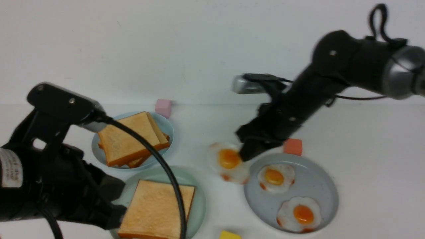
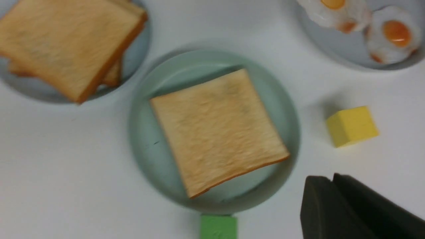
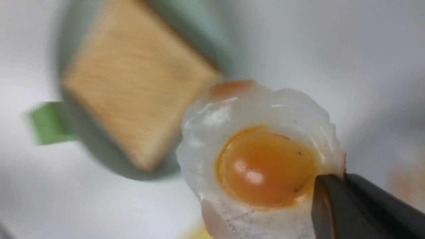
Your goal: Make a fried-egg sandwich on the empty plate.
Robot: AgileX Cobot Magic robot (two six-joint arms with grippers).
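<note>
The pale mint-green plate (image 1: 199, 202) (image 2: 146, 139) lies at the front centre-left with one square toast slice (image 1: 156, 209) (image 2: 217, 129) flat on it. My right gripper (image 1: 244, 154) (image 3: 343, 177) is shut on the rim of a glossy fried egg (image 1: 229, 161) (image 3: 262, 159) and holds it in the air between that plate and the grey-blue plate (image 1: 315, 186). My left gripper (image 1: 116, 212) (image 2: 332, 179) is shut and holds nothing, well above the table by the mint plate's near edge. The mint plate shows blurred in the right wrist view.
Two more fried eggs (image 1: 275, 177) (image 1: 298, 214) lie on the grey-blue plate. A stack of toast (image 1: 131, 139) (image 2: 66, 46) sits on the light-blue plate (image 1: 167, 126). Small blocks stand about: pink (image 1: 163, 108), orange (image 1: 293, 146), yellow (image 1: 229, 235) (image 2: 352, 125), green (image 2: 218, 226).
</note>
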